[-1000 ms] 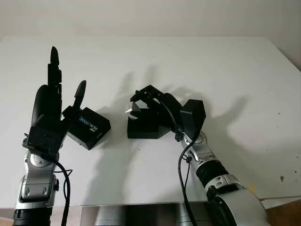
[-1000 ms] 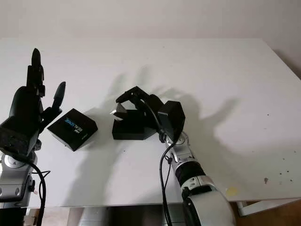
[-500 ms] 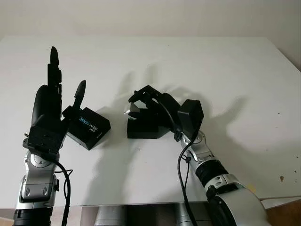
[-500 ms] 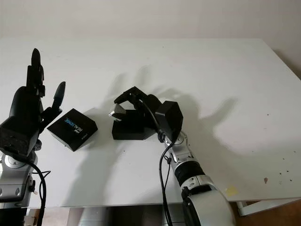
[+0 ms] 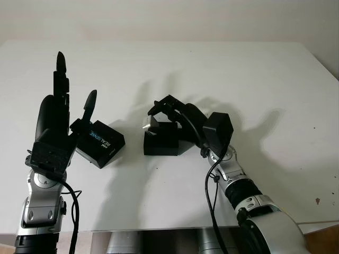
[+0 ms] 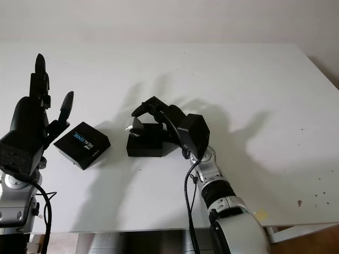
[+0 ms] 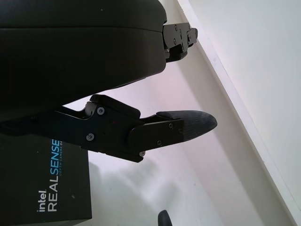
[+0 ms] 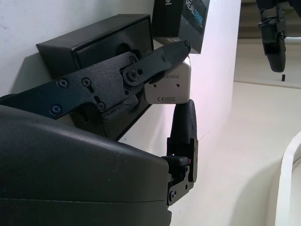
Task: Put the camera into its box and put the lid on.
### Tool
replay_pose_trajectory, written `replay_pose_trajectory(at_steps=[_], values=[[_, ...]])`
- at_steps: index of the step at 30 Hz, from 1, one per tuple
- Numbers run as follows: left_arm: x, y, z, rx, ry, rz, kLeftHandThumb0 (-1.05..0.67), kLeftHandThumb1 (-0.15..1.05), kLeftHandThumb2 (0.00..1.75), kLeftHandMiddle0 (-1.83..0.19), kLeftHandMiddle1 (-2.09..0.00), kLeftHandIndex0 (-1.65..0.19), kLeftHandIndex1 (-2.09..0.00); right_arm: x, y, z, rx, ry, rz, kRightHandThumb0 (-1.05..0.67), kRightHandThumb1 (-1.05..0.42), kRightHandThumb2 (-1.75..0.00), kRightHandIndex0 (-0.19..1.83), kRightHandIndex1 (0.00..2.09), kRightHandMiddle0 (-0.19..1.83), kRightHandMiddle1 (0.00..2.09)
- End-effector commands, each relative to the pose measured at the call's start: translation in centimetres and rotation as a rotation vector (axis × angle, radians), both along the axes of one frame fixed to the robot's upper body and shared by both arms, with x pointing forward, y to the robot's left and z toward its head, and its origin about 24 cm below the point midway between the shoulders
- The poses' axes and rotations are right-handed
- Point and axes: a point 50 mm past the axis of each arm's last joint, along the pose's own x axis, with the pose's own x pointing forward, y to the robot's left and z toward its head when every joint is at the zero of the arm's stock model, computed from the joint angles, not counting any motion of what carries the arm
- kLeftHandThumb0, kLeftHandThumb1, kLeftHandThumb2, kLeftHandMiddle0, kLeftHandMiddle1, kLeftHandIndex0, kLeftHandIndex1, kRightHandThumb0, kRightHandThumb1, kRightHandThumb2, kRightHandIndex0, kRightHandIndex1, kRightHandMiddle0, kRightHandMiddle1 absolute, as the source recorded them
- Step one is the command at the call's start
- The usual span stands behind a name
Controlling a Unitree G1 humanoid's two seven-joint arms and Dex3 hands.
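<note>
Right hand (image 5: 175,114) fingers (image 8: 181,123) clenched on camera (image 5: 150,123), shifted slightly right over box (image 5: 163,142) versus 0.5 s ago. Left hand (image 5: 55,124) released, unmoved beside lid (image 5: 100,143).

Silver camera (image 5: 150,123), black box (image 5: 162,144), blue-and-white-lettered black lid (image 5: 100,143).

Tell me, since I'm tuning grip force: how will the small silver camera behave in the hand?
The small silver camera, pinched by the right hand over the open black box, looks rigid. Its smooth metal faces may slip. Blocky and flat-sided, it shouldn't roll.
</note>
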Motion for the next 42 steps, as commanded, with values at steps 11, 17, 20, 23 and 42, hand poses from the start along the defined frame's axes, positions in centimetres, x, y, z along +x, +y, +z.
replay_pose_trajectory(at_steps=[11, 17, 20, 23, 42], values=[[0.0, 0.4, 0.6, 0.013, -0.009, -0.011, -0.61, 1.05, 0.52, 0.12, -0.05, 0.14, -0.06, -0.8, -2.4, 0.2, -0.099, -0.063, -0.034, -0.69, -0.95, -0.06, -0.05, 0.04, -0.03, 0.99], [-0.1, 0.5, 0.7, 0.005, -0.01, -0.015, -0.61, 1.05, 0.51, 0.13, -0.05, 0.14, -0.06, -1.3, -3.4, 0.7, -0.114, -0.1, -0.059, -0.67, -0.96, -0.06, -0.05, 0.05, 0.0, 0.94], [-0.1, 0.6, 0.8, 0.011, -0.008, -0.016, -0.61, 1.05, 0.5, 0.14, -0.05, 0.14, -0.06, -1.7, -4.2, 0.9, -0.143, -0.122, -0.079, -0.68, -0.97, -0.06, -0.06, 0.05, 0.0, 0.92], [-0.1, 0.7, 0.9, 0.021, -0.005, -0.013, -0.6, 1.05, 0.51, 0.14, -0.05, 0.13, -0.06, -2.0, -4.9, 1.0, -0.165, -0.134, -0.1, -0.66, -0.96, -0.05, -0.06, 0.05, 0.0, 0.89], [0.2, 0.7, 1.1, 0.025, 0.0, -0.032, -0.61, 1.05, 0.52, 0.14, -0.05, 0.15, -0.05, -7.0, -3.8, 4.1, -0.413, -0.545, -0.294, -0.63, -0.93, -0.06, 0.15, 0.1, 0.26, 0.31]])
